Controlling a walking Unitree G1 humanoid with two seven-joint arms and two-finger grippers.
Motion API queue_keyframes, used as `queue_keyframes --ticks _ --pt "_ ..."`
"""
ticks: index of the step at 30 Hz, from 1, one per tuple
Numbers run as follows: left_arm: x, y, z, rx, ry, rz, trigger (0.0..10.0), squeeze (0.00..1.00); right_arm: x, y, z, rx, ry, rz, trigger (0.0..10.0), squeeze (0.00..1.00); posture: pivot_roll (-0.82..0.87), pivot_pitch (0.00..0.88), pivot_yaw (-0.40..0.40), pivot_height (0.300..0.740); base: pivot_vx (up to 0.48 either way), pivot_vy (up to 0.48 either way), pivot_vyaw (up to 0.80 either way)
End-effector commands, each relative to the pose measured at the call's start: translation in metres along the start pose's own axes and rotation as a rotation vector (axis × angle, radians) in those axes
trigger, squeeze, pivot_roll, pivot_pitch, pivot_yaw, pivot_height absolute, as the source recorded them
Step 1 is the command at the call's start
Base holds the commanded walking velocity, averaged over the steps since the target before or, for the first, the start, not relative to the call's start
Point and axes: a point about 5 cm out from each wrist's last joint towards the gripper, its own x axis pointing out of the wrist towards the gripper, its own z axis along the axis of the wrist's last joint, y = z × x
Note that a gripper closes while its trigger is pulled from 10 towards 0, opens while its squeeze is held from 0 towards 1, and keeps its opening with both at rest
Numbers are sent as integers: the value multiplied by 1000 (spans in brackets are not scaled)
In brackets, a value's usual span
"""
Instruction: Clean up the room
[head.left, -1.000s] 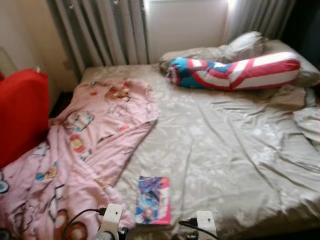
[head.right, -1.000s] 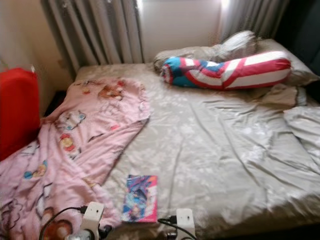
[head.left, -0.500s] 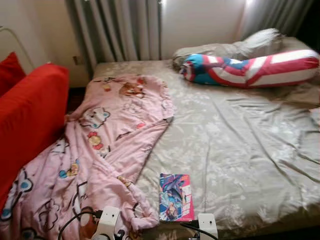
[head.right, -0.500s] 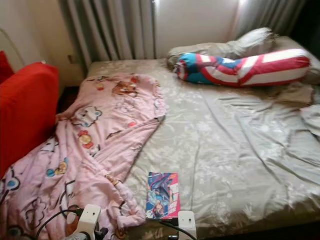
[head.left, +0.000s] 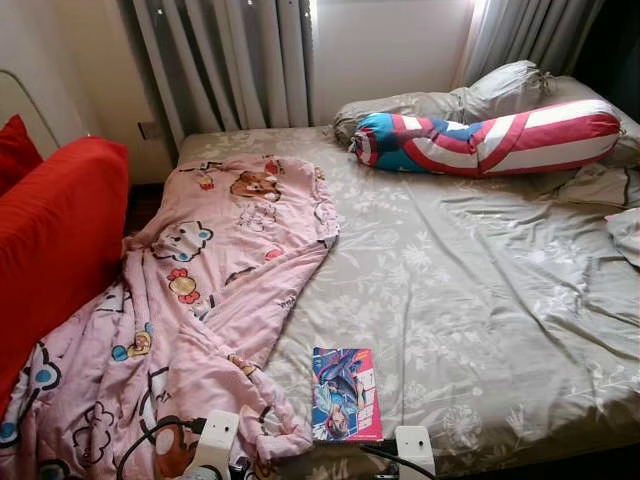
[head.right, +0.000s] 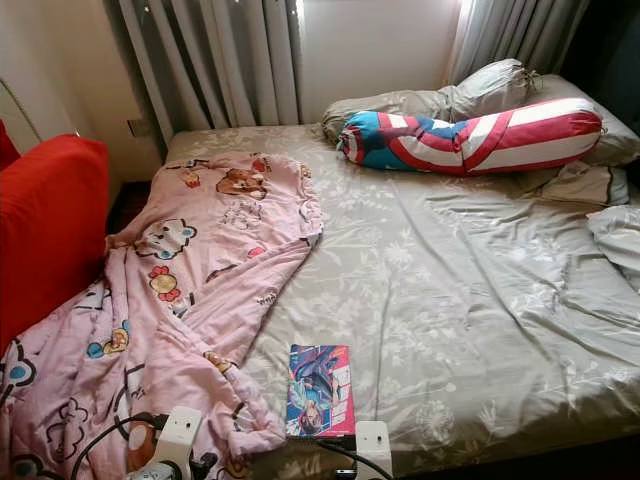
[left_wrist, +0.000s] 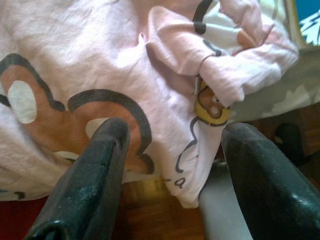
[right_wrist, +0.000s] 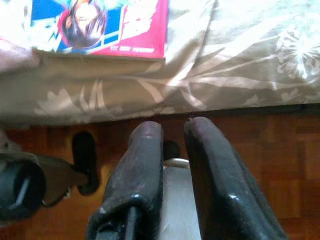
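A big bed (head.left: 480, 300) with a grey flowery sheet takes up most of the room. A pink blanket (head.left: 200, 300) with cartoon animals lies on the robot's left part of the bed. It is bunched up and hangs over the near edge and the left side. A thin comic book (head.left: 345, 394) with a blue and pink cover lies flat on the sheet close to the near edge, just beside the crumpled end of the blanket.

At the far end of the bed lies a long pillow (head.left: 490, 142) with red, white and blue stripes. Grey pillows (head.left: 450, 100) sit behind it, near the wall. A small crumpled cloth (head.left: 600, 185) lies near the right edge of the bed. Grey curtains (head.left: 225, 60) hang behind the bed. Something big, red and soft (head.left: 50, 250) stands to the left of the bed and touches the blanket.

The left end effector (left_wrist: 170, 165) is low at the near edge of the bed, right by the hanging end of the blanket. Its two black fingers (left_wrist: 95, 175) are spread wide apart and hold nothing. The blanket is close in front of them, and the wooden floor (left_wrist: 150, 220) shows under it.

The right end effector (right_wrist: 172, 165) is low by the bed edge too, below the comic book. Its two fingers (right_wrist: 142, 170) are almost together with just a thin gap, and nothing is between them. The sheet hangs down over the bed edge in front of them, with the wooden floor below.
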Motion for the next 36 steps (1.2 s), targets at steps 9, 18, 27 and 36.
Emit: queue_keyframes --ticks 9,18,27,36 --pt "-2 2 -9 15 30 -1 10000 0 -1 6 -3 10 3 14 10000 0 -99 0 10 740 0 0 356" --pt "-2 2 -9 15 28 -3 10000 0 -1 4 -1 28 -14 -3 10000 0 -99 0 11 740 0 0 0" --pt "-2 3 10 -108 -160 12 10000 0 1 -8 39 76 -214 -53 10000 0 -95 5 10 740 0 0 0" --pt "-5 12 75 -146 -442 -25 10000 0 -12 -87 93 39 -567 -111 10000 0 -102 13 6 740 0 0 0"
